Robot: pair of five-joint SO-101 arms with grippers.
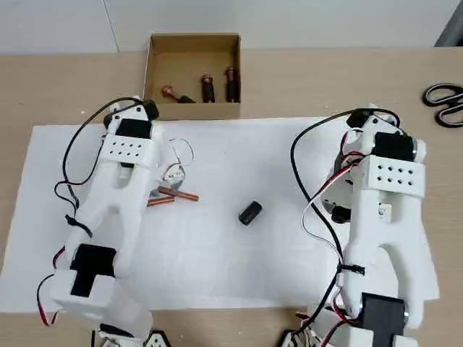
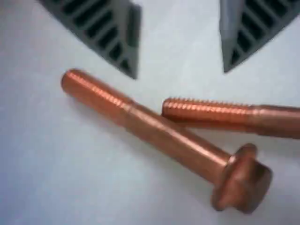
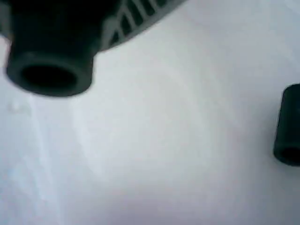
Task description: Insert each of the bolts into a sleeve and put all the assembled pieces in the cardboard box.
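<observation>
Two copper bolts (image 1: 172,196) are lying on the white paper (image 1: 217,267), at about 9 o'clock from the loose sleeve (image 1: 250,213) sitting near the sheet's centre. In the left wrist view the bolts are forming a shallow V: the threaded tip of one is meeting the shank of the other, whose flanged head (image 2: 241,180) is pointing away from the fingers.

The left gripper (image 2: 180,68) is hovering just over them with its ribbed fingers (image 2: 110,35) spread apart - nothing between them, neither bolt touched.

The right gripper (image 3: 75,28) is sitting at 3 o'clock from the loose sleeve, well apart from it, and is clamped on the held sleeve (image 3: 49,70), a black tube whose open bore is facing the camera. The loose sleeve is also showing farther off in that view, lying on the paper.

The cardboard box (image 1: 192,110) is standing at 12 o'clock, touching the paper's far edge. Three assembled pieces (image 1: 207,87) are lying inside it - copper heads on dark sleeves, side by side.

Scissors (image 1: 445,103) are resting on the bare table (image 1: 289,79) at about 2 o'clock.
</observation>
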